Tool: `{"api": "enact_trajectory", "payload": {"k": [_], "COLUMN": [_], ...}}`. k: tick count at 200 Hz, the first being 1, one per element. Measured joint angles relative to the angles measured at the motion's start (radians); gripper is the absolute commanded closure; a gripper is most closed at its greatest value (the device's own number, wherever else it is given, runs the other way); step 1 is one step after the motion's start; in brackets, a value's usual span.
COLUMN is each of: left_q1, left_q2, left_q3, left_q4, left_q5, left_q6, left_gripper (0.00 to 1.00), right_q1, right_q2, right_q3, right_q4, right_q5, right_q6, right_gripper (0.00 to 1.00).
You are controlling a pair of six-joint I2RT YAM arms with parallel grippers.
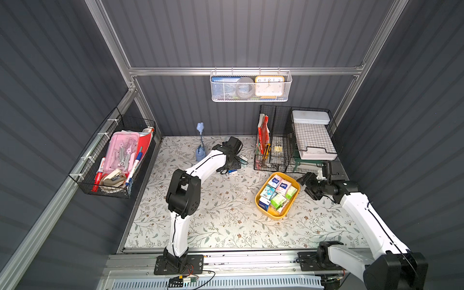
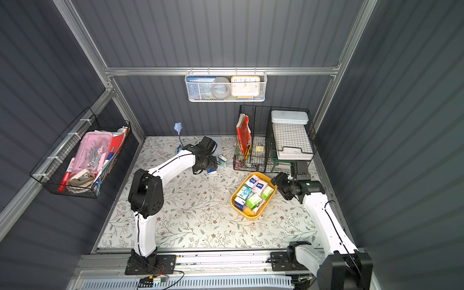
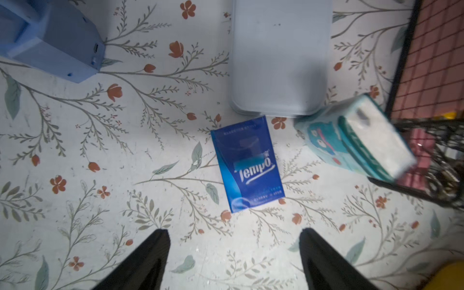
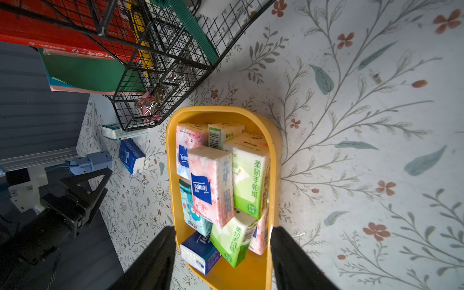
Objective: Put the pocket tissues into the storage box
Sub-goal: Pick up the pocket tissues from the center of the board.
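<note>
The yellow storage box (image 1: 272, 213) (image 2: 248, 213) (image 4: 275, 150) sits right of the table's middle, holding several pocket tissues (image 1: 278, 193) (image 4: 211, 185) in pink, green, teal and dark blue. A dark blue packet (image 3: 248, 164) (image 1: 232, 172) (image 2: 212, 171) lies flat on the table. My left gripper (image 3: 234, 230) (image 1: 231, 166) hovers open just short of it, empty. A teal packet (image 3: 356, 140) (image 1: 243, 159) (image 4: 118, 131) stands tilted beside the wire basket. My right gripper (image 4: 223, 227) (image 1: 306, 186) (image 2: 282, 186) hangs open by the box's far right corner, holding nothing.
A pale grey-blue flat case (image 3: 280, 57) lies just beyond the dark blue packet. A blue lamp base (image 3: 55, 40) (image 1: 200, 152) stands at the back left. Black wire baskets (image 1: 273, 150) (image 4: 160, 62) fill the back right, close to the teal packet and the box.
</note>
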Motion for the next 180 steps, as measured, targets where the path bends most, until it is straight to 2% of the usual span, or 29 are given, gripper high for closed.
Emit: {"api": "enact_trajectory", "payload": {"k": [67,180], "left_q1": [0.024,0.037], "left_q2": [0.126,0.150], "left_q3": [0.031,0.111], "left_q4": [0.045,0.095], "left_q5": [0.044,0.052], "left_q6": [-0.006,-0.006], "left_gripper": [0.14,0.15], "right_q1": [0.000,0.000], "right_q2": [0.027,0.060], "right_q3": [0.002,0.003], "right_q4": [0.002,0.009], "right_q5": [0.000,0.000], "right_q6": [-0.002,-0.008], "right_gripper": [0.36,0.36]}}
